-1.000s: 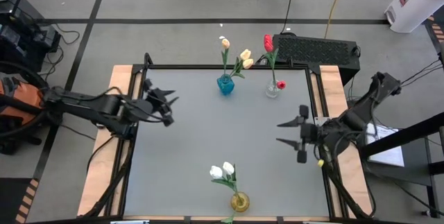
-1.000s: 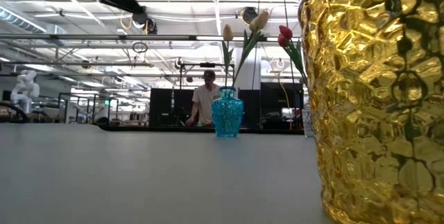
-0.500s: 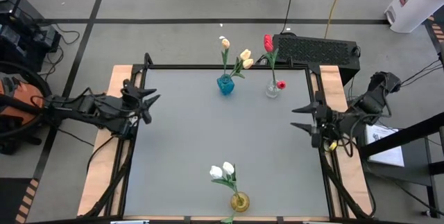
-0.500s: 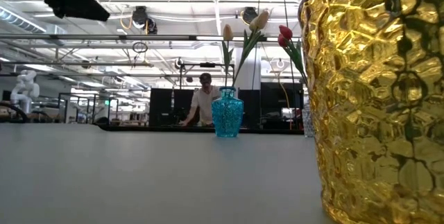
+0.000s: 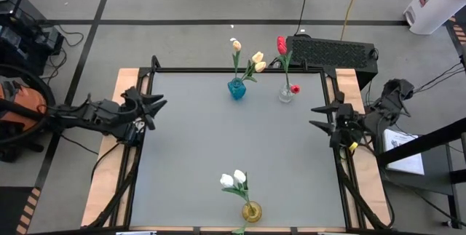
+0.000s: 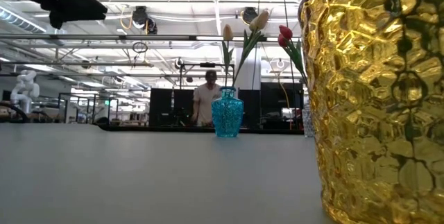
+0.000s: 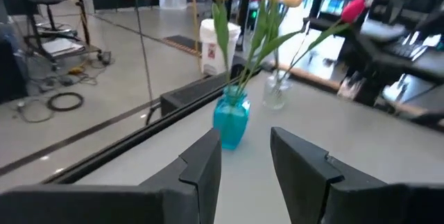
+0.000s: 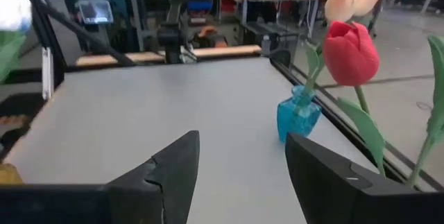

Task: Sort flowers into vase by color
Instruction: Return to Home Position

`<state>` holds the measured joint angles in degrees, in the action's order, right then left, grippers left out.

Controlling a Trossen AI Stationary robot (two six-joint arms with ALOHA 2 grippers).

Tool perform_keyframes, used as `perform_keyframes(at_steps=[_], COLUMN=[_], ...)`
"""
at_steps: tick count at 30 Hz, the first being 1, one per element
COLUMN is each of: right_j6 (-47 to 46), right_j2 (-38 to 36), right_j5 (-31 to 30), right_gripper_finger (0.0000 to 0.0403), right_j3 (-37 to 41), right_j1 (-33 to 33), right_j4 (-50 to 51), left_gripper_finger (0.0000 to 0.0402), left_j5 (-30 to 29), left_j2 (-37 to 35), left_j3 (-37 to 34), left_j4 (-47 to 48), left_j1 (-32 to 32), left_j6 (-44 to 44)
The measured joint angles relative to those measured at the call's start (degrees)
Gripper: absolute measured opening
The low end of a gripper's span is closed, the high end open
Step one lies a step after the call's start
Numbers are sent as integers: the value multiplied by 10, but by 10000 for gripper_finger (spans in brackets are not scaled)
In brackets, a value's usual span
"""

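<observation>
Left pincer (image 5: 156, 113), right pincer (image 5: 312, 116) now farther back; person (image 6: 207, 100) only in low view

No text, label or number can be read anywhere.

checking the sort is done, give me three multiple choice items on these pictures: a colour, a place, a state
1. The buds in the blue vase are: A red; B white; C cream-yellow.
2. The yellow vase stands: A beside the blue vase; B alone at the table edge opposite the other two vases; C off the table.
3. The left tool and right tool are: A both open and empty; B both shut on flowers; C left shut on a vase.
C, its buds show cream-yellow from above; B, the high view shows it far from the blue vase and clear vase; A, each wrist view shows a bare gap, nothing held.
</observation>
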<state>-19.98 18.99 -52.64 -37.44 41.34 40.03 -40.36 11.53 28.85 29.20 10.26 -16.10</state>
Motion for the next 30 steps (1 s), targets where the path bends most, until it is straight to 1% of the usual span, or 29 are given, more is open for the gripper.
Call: perform_keyframes(at_steps=[4, 7, 12, 16, 21, 27, 30], right_j6=[37, 66, 125, 190, 201, 173, 174], right_j2=[-29, -47, -59, -59, -59, -59, -59], right_j5=[-15, -16, -14, -12, -13, -15, -19], right_gripper_finger=[205, 205, 205, 205, 205, 205, 205], right_j3=[38, 72, 130, 170, 197, 233, 259], right_j1=[0, 0, 0, 0, 0, 0, 0], right_j4=[-59, -113, -244, -329, -356, -360, -392], left_gripper_finger=[132, 132, 132, 132, 132, 132, 132], left_j5=[21, 35, 44, 54, 70, 71, 71], left_j2=[0, 1, 1, 1, 1, 0, 1], left_j3=[-26, -53, -103, -141, -178, -226, -247], left_j4=[-79, -143, -225, -280, -322, -369, -391], left_j1=[0, 0, 0, 0, 0, 0, 0], left_j6=[1, 13, 63, 76, 77, 78, 79])
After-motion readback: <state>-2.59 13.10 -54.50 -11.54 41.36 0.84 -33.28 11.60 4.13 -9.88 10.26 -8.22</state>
